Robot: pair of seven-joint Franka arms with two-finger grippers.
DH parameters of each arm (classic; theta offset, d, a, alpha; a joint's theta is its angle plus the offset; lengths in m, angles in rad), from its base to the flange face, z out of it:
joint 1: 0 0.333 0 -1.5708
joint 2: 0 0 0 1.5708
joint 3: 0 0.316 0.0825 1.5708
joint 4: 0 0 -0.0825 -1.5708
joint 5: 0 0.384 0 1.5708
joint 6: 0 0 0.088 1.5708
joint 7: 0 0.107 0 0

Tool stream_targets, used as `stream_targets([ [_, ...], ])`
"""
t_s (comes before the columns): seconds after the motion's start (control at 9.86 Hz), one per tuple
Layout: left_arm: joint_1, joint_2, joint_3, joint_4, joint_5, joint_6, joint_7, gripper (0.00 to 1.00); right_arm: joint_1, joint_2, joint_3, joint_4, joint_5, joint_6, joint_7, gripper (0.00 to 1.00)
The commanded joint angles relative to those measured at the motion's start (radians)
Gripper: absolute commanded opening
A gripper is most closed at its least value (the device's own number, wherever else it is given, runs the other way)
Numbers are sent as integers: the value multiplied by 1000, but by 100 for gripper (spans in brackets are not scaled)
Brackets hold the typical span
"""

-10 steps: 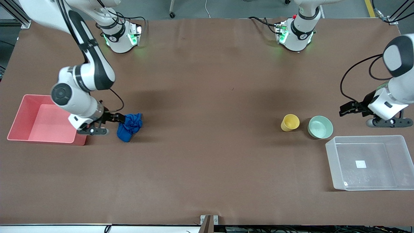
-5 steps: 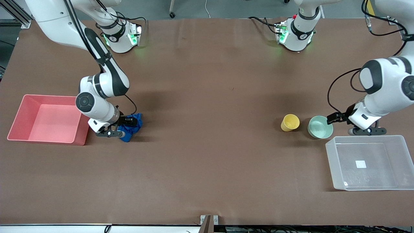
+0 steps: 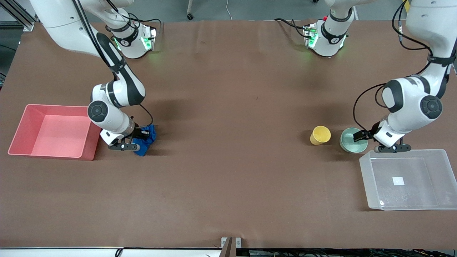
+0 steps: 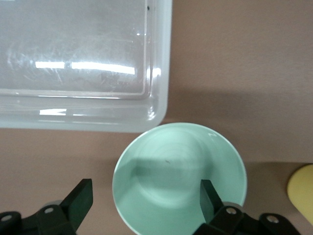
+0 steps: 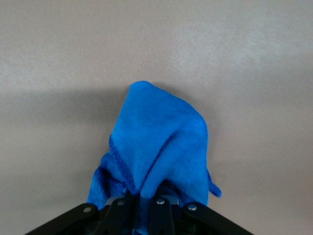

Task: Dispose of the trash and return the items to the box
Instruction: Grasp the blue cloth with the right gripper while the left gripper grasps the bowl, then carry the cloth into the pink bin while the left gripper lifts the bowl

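I have the right gripper (image 3: 140,135) clenched on the crumpled bright blue cloth wad (image 3: 146,139), on the table beside the pink opaque bin (image 3: 21,130) | left gripper (image 3: 360,135) spread astride the pale mint-green round bowl's (image 3: 351,142) rim, beside the clear plastic box (image 3: 367,178) | small yellow plastic cup (image 3: 320,135) beside the bowl, untouched | nothing binned or boxed yet.

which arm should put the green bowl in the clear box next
Left. The left gripper is open with one jaw inside the green bowl, beside the clear box. The right gripper is shut on the blue wad.

A crumpled blue wad (image 3: 145,140) is pinched beside the pink bin; yellow cup (image 3: 320,135) and mint-green bowl (image 3: 352,141) are stood near the clear box (image 3: 442,178).
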Motion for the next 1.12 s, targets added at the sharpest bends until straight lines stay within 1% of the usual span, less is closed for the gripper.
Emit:
stream_targets([
  [0.0, 13, 54, -4, -6, -11, 44, 16, 92, -30, -132, 4, 131, 5, -350, 17, 1],
  [0.1, 13, 73, -4, -4, -11, 59, 14, 78, -59, -172, -4, 209, 5, -502, -21, 1],
  [0.2, 13, 82, -4, -1, -11, 61, 14, 37, -76, -200, -57, 263, 3, -593, -139, 1],
  [0.3, 10, 82, -4, -1, -11, 61, 14, 16, -78, -205, -173, 279, 2, -611, -330, 1],
  [0.41, 10, 82, -6, -1, -11, 61, 13, 8, -79, -197, -301, 281, 5, -595, -527, 2],
  [0.51, 10, 79, -6, -3, -11, 61, 13, 6, -81, -191, -380, 272, 5, -549, -658, 2],
  [0.71, 10, 62, -9, -6, -11, 48, 13, 2, -98, -145, -494, 218, 8, -428, -879, 2],
  [0.81, 10, 39, -10, -7, -10, 30, 16, 2, -107, -136, -516, 147, 9, -325, -923, 3],
  [0.91, 10, 9, -12, -4, -11, -19, 14, 1, -112, -128, -516, 74, 12, -236, -923, 4],
  [1.01, 7, -26, -13, 0, -10, -59, 14, 1, -109, -96, -514, 37, 25, -164, -923, 5],
])
